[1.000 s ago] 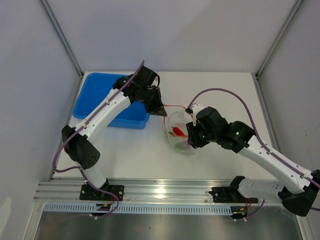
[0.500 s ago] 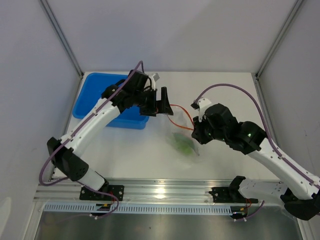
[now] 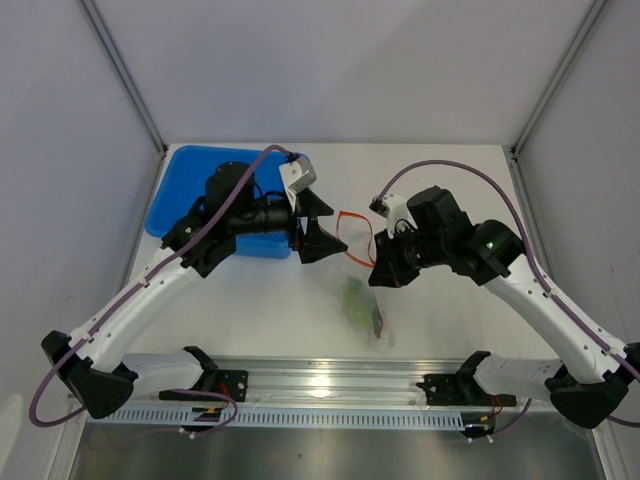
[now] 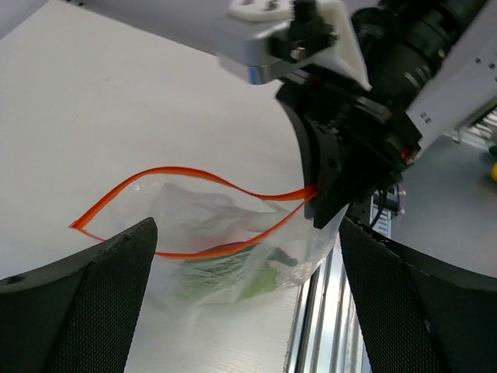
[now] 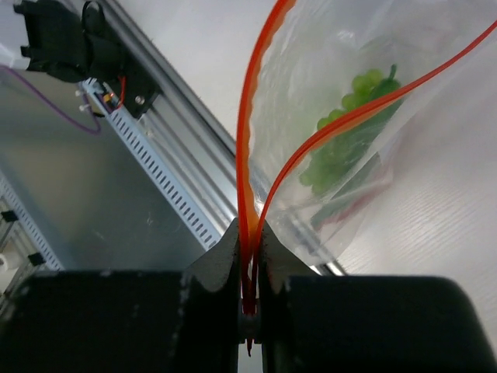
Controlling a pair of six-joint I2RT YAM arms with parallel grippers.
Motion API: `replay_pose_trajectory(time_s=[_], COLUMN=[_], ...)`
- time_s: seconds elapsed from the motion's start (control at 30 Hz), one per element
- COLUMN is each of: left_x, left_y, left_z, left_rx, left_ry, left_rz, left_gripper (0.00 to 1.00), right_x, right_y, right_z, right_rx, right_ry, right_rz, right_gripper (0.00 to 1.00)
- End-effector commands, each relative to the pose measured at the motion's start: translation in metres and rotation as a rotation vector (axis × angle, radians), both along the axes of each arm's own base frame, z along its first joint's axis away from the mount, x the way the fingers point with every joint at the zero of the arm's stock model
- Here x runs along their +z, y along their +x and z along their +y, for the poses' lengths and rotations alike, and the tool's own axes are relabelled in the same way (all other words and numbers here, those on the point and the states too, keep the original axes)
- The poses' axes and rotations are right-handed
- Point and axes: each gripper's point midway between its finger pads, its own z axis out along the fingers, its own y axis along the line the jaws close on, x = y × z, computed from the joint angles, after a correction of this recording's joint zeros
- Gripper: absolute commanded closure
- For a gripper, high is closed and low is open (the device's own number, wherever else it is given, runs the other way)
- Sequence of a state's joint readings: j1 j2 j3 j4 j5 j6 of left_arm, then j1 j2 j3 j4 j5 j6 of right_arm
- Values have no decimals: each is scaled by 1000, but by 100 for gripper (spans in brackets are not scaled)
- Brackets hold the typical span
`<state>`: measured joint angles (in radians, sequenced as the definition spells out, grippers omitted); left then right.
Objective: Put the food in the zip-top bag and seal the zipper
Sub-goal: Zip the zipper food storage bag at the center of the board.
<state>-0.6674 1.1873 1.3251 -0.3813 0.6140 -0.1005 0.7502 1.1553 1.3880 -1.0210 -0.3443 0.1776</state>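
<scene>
The clear zip-top bag [image 3: 365, 300] hangs from my right gripper [image 3: 380, 268], which is shut on one end of the red-orange zipper [image 5: 250, 194]. The mouth gapes as an open loop [image 4: 182, 172]. The food lies in the bag's bottom: light-green grapes [image 5: 345, 128], a slim red piece [image 5: 353, 208] and a darker green piece [image 4: 206, 273]. My left gripper [image 3: 338, 232] is open just left of the mouth, touching nothing. In the left wrist view its fingers [image 4: 93, 303] stand wide on either side of the bag [image 4: 233, 233].
A blue plastic tub [image 3: 195, 190] stands at the back left, behind the left arm. The metal rail [image 3: 320, 378] runs along the table's near edge, just below the hanging bag. Purple cables loop over both arms.
My left gripper let go of the bag's mouth, opened wide and drew back a little. My right gripper closed on the zipper's end and lifted the bag, which now hangs with the food at its bottom.
</scene>
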Motion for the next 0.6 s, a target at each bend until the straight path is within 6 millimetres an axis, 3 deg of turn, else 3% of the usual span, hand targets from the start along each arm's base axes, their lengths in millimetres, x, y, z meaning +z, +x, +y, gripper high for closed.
replay_pose_trajectory(time_s=[0.0, 0.1, 0.23, 0.4, 0.57], left_x=[20, 4, -13, -12, -5], left_y=[-30, -46, -48, -54, -78], left_z=[-8, -5, -4, -13, -32], left_rx=[-249, -351, -353, -424, -582], left_ry=[-85, -73, -32, -60, -145], left_rz=[-257, -344, -441, -479, -450], left_gripper=[1, 1, 0, 1, 1], right_x=[23, 21, 18, 21, 23], right_y=[-16, -19, -25, -35, -39], right_z=[7, 5, 5, 6, 6], right_rx=[97, 110, 124, 158, 159], right_ry=[71, 74, 77, 91, 91], right_rz=[12, 34, 72, 121, 144], right_gripper=[100, 100, 100, 100, 100])
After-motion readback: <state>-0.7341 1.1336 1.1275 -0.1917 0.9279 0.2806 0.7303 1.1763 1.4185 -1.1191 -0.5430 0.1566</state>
